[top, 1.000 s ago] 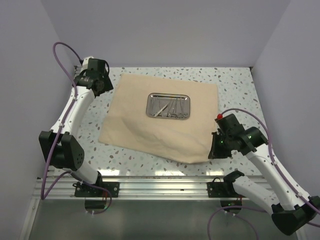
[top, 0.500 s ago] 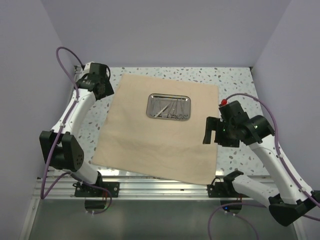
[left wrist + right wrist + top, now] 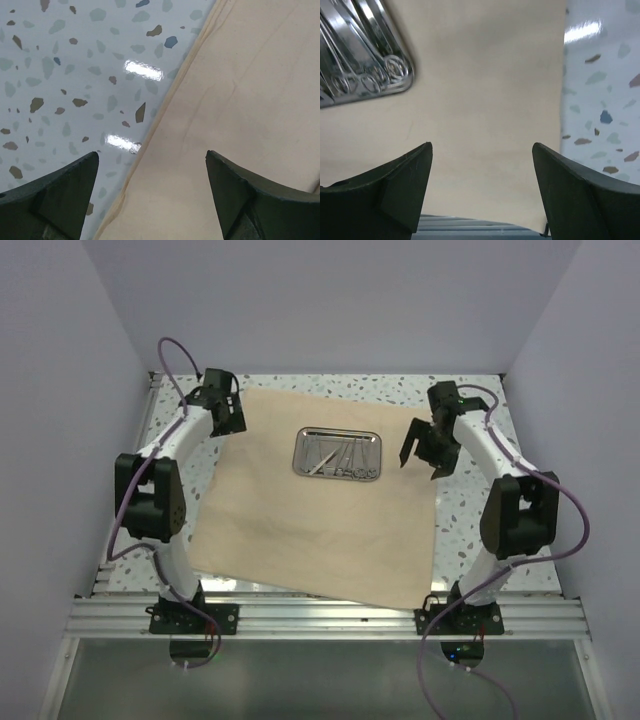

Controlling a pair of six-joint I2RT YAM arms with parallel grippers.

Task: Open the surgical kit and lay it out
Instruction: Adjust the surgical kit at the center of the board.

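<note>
The beige cloth wrap [image 3: 310, 520] lies spread flat over the speckled table. On its far middle sits the small steel tray [image 3: 337, 435] holding several thin silver instruments [image 3: 335, 455]. My left gripper [image 3: 228, 418] hovers open over the wrap's far left edge [image 3: 165, 115], nothing between its fingers. My right gripper [image 3: 420, 452] hangs open above the wrap's right side, just right of the tray. In the right wrist view the tray's corner [image 3: 395, 87] with instrument ring handles [image 3: 367, 82] shows at upper left, and the wrap [image 3: 485, 100] fills the space between my open fingers.
The speckled table [image 3: 470, 500] shows bare to the left and right of the wrap. Walls close in on three sides. An aluminium rail [image 3: 320, 615] with both arm bases runs along the near edge, where the wrap's front corner overhangs.
The right gripper let go of the wrap's near right corner and swung up to the far right beside the tray. The wrap now lies flat. The left gripper shifted right onto the wrap's edge.
</note>
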